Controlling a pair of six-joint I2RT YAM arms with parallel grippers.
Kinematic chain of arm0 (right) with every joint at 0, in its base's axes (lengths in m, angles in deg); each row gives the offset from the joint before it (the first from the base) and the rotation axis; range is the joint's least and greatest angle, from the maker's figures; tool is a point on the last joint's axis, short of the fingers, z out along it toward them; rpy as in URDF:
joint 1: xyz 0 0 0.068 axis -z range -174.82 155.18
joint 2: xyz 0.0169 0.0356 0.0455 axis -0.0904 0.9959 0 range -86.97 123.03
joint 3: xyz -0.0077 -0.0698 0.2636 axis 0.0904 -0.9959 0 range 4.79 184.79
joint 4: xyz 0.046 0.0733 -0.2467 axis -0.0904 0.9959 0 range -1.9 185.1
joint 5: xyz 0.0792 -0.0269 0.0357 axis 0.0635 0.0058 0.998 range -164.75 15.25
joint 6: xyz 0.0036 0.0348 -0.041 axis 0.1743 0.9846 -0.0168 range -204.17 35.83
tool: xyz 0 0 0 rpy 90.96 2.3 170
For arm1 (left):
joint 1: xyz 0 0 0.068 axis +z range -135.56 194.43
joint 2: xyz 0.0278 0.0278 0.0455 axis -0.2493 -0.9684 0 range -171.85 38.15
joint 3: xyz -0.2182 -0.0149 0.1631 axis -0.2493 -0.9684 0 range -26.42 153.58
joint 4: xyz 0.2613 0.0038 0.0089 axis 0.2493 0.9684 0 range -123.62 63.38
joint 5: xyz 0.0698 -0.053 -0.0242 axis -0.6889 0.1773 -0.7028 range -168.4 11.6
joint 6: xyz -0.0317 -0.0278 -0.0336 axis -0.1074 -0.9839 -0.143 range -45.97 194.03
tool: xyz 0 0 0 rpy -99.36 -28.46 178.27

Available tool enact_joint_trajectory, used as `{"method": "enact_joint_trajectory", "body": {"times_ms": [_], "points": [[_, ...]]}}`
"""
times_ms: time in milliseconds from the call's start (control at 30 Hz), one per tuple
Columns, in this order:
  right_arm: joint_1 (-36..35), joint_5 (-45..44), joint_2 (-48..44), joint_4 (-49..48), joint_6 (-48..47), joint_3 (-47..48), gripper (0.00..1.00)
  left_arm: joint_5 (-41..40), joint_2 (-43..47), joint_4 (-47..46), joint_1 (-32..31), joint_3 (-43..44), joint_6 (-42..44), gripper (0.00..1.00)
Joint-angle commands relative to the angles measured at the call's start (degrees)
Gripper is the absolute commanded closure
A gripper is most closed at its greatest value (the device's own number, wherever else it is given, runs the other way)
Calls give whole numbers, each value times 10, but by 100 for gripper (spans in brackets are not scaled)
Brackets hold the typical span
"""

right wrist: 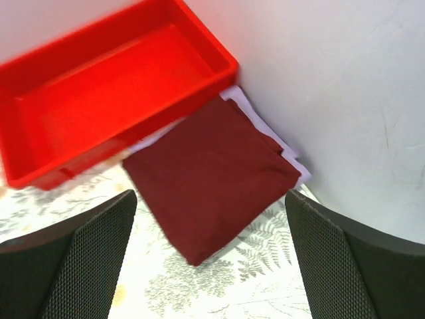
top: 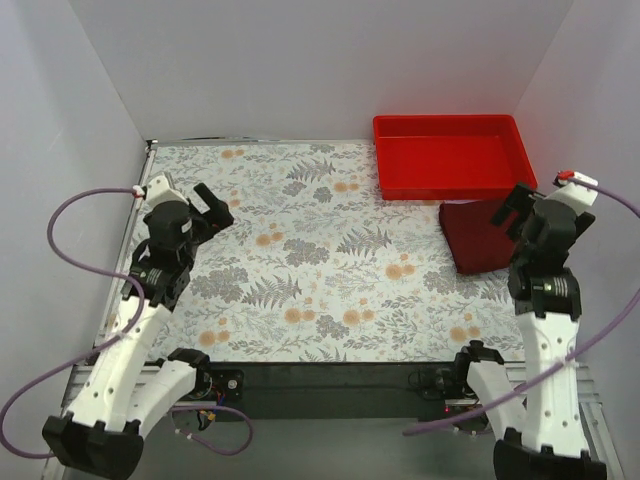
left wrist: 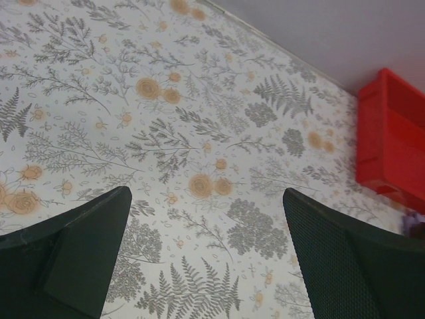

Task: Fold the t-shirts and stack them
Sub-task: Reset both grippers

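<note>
Rightward, folded maroon t-shirt (right wrist: pixel 212 176) beside tray rim (right wrist: pixel 133 127).

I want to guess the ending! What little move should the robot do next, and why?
Probably draw the open right hand back from the stack: the folded dark maroon cloth shirt already lies on the pale lavender cloth shirt beside the red plastic tray; folding looks done.

text: none readable | labels, brands: none legible | numbers, signs: none legible | views: top external, left wrist, right wrist
</note>
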Motion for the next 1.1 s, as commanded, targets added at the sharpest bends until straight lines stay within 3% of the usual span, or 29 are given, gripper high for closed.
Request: {"method": "enact_joint_trajectory", "body": {"times_ms": [0,200,500,733,1067], "points": [[-52,-45,-86,7,7,-38,2,40,84,54,4,-7,-32,2],[-128,-30,-239,27,15,-103,2,64,183,159,3,22,-84,2],[-148,56,-417,37,-13,-161,2,42,348,169,4,-39,-97,2],[-154,79,-426,35,-15,-166,2,34,390,140,3,-85,-131,2],[-160,99,-421,25,1,-185,2,65,366,114,4,-136,-158,2]]}}
